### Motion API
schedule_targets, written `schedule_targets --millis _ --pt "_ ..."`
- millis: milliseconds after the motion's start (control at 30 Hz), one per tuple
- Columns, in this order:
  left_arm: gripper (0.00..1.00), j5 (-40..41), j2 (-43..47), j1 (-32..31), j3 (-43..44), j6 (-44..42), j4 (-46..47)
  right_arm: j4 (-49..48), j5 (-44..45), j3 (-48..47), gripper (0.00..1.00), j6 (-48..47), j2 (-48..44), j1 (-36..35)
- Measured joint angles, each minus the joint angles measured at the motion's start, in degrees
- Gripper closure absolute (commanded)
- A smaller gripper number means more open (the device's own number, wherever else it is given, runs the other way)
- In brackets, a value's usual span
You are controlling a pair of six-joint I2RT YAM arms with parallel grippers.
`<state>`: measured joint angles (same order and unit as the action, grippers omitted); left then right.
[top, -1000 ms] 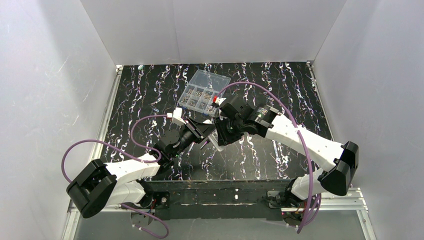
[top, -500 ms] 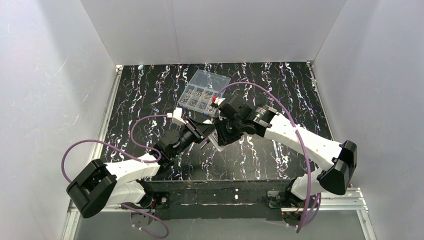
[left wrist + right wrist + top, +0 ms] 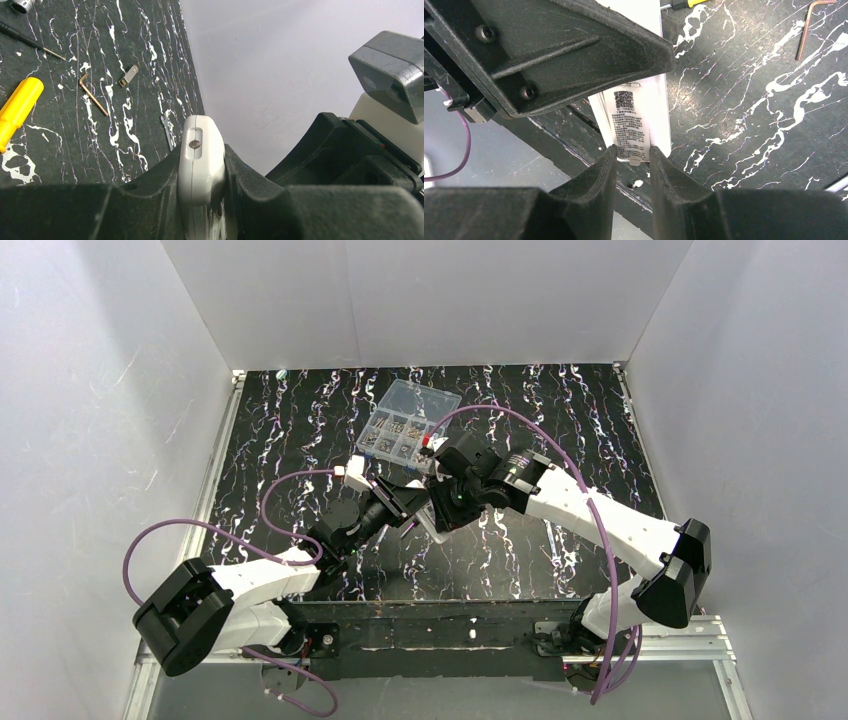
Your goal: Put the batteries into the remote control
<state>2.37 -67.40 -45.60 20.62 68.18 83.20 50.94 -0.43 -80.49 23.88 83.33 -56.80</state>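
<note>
Top view: both arms meet over the middle of the table [image 3: 300, 420], with the remote control [image 3: 431, 526] held up between them and the clear compartment box [image 3: 408, 420] nearer the far edge.

Left wrist: left gripper [image 3: 201, 167] is clamped on the remote's [image 3: 200, 145] sides, screw end poking out. A yellow screwdriver [image 3: 17, 110] lies on the table.

Right wrist: right gripper [image 3: 633, 162] pinches the remote's [image 3: 634, 125] labelled end, so it sits right between the fingertips.
</note>
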Motion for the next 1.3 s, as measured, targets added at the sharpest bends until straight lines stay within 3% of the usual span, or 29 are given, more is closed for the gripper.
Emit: schedule_targets --millis 667,1300 --pt "1.0 0.0 0.0 0.0 0.0 0.0 0.0 0.0 -0.2 0.0 0.73 -0.09 0.0 0.0" --pt "1.0 0.02 0.0 0.0 0.0 0.39 0.02 0.0 -0.57 -0.31 0.59 -0.07 0.0 -0.02"
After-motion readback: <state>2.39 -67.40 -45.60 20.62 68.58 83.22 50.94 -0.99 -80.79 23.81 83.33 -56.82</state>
